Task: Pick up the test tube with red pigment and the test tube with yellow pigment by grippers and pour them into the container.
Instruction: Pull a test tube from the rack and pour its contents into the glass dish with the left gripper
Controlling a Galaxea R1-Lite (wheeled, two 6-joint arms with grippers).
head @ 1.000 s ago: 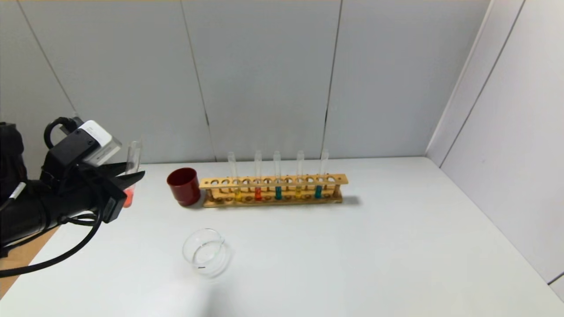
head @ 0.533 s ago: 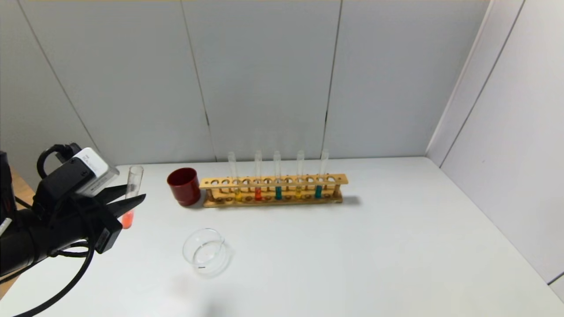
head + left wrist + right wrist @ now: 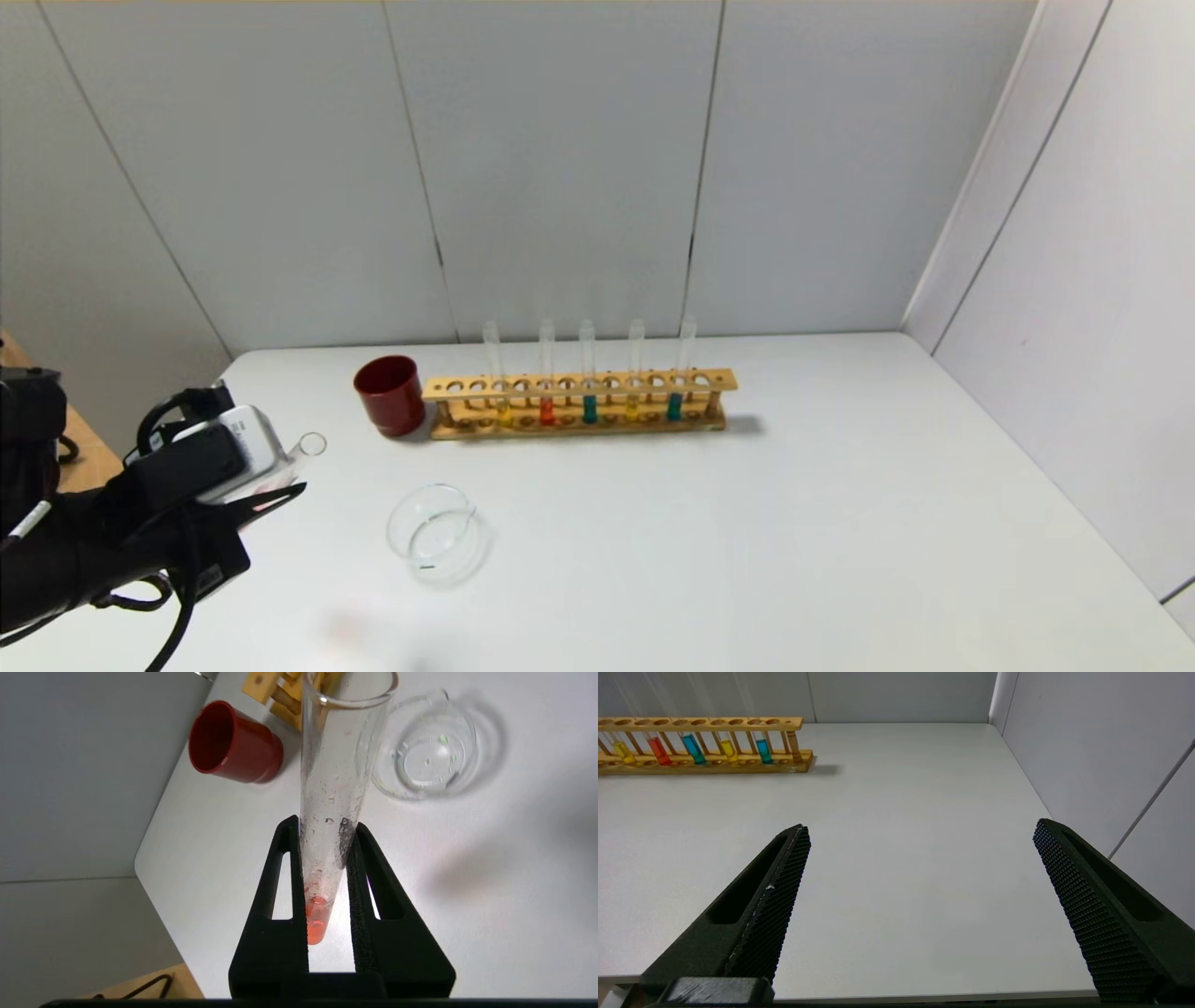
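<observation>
My left gripper hangs well above the table's front left, shut on the test tube with red pigment. Orange-red liquid sits at the tube's round base between the fingers. The tube leans, and its open mouth points up to the right, left of the container. That clear glass dish stands apart from the gripper. Two test tubes with yellow pigment stand in the wooden rack. My right gripper is open over bare table near the front edge, outside the head view.
A dark red cup stands at the rack's left end. The rack also holds a second red tube and two teal ones. Grey wall panels close off the back and right. The table's left edge is close to my left arm.
My left gripper has come down and toward the front with the red tube. The tube has gone from nearly upright to leaning, mouth up to the right. The dish and rack have not moved.
</observation>
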